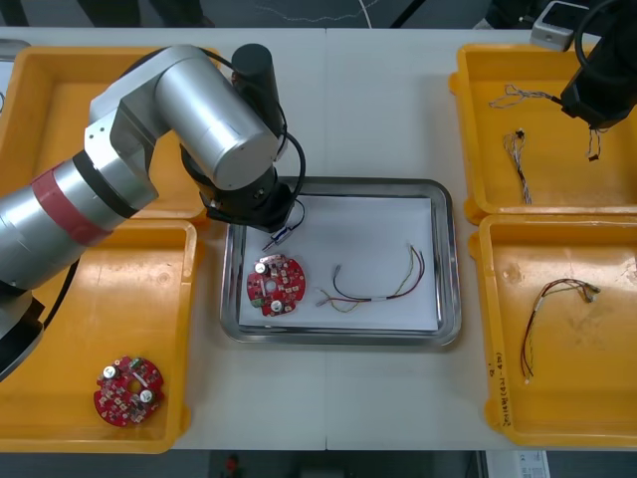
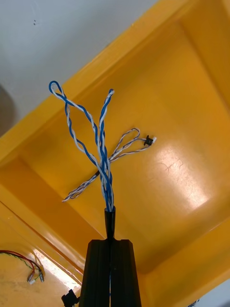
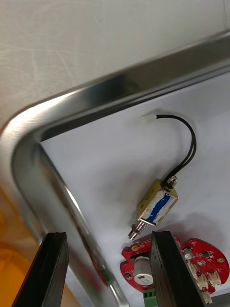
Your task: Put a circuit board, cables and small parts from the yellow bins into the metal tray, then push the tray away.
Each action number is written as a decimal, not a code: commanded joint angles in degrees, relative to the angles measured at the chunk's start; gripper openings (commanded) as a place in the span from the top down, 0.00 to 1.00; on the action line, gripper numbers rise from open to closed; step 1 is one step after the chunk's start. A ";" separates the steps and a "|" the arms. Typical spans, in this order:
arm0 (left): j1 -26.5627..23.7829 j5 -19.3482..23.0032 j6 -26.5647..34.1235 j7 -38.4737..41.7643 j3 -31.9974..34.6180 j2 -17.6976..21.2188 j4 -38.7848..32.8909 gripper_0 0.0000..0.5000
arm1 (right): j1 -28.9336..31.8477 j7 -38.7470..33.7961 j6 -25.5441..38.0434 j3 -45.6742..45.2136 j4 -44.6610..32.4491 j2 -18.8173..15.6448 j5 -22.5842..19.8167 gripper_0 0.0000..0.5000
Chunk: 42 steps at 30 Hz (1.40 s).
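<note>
A: Nearer than the metal tray (image 1: 448, 261)?
B: To its left, a spare circuit board (image 1: 127, 390) in a yellow bin (image 1: 60, 329); to its right, a red and yellow cable (image 1: 542, 294) in another.
A: Inside the tray?
B: A circuit board (image 1: 276, 286) at the near left, a loose cable (image 1: 370, 297) beside it, a small metal part (image 3: 155, 206) just beyond the board.
A: Left gripper (image 3: 108, 242)?
B: Hovers over the tray's far left corner, fingers wide apart, holding nothing.
A: Right gripper (image 2: 109, 218)?
B: Hangs above the far bin (image 2: 182, 96) right of the tray, clamped on a twisted blue and white cable (image 2: 98, 144).
</note>
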 commanded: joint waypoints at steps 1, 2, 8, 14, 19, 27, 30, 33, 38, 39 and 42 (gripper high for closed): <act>-3.30 0.15 2.24 -1.66 4.66 -0.85 -1.37 0.00 | -0.62 1.77 0.21 4.69 -4.42 1.12 -0.30 1.00; -3.39 0.15 2.68 -1.75 5.54 -0.76 -1.37 0.00 | -0.62 1.59 0.21 5.48 -5.12 1.56 -0.30 1.00; -3.91 0.32 3.83 -2.28 8.79 -0.58 -1.37 0.01 | -1.94 1.68 0.21 8.91 -6.09 4.37 0.32 1.00; -5.06 0.50 5.76 -3.33 12.66 -0.06 -1.37 0.00 | -3.52 1.77 0.21 12.60 -6.17 7.45 0.41 1.00; -5.58 1.12 8.13 -4.65 16.00 1.35 -1.37 0.00 | -3.96 2.12 0.21 15.50 -6.09 10.87 0.41 1.00; -5.58 0.06 8.66 -6.41 18.55 4.51 -0.93 0.01 | -3.78 3.26 0.21 21.65 -6.09 13.33 -1.35 1.00; -5.50 0.06 7.34 -6.94 18.55 5.74 0.57 0.01 | -3.17 3.79 -0.01 23.23 -6.17 14.12 -2.50 1.00; -5.50 0.24 5.23 -7.55 19.52 6.36 3.21 0.01 | -2.02 4.49 -1.24 23.58 -6.17 15.62 -2.32 1.00; -5.50 0.15 3.47 -11.59 22.86 7.15 8.04 0.01 | -0.09 5.81 -3.53 23.76 -6.09 17.20 -1.70 1.00; -5.50 -0.12 3.39 -13.18 23.91 7.33 9.09 0.00 | 0.35 6.16 -4.50 24.02 -6.09 17.29 -1.70 1.00; -5.50 -0.47 2.59 -16.69 25.93 7.94 11.47 0.00 | 1.67 6.87 -6.87 26.05 -6.09 17.29 -0.83 1.00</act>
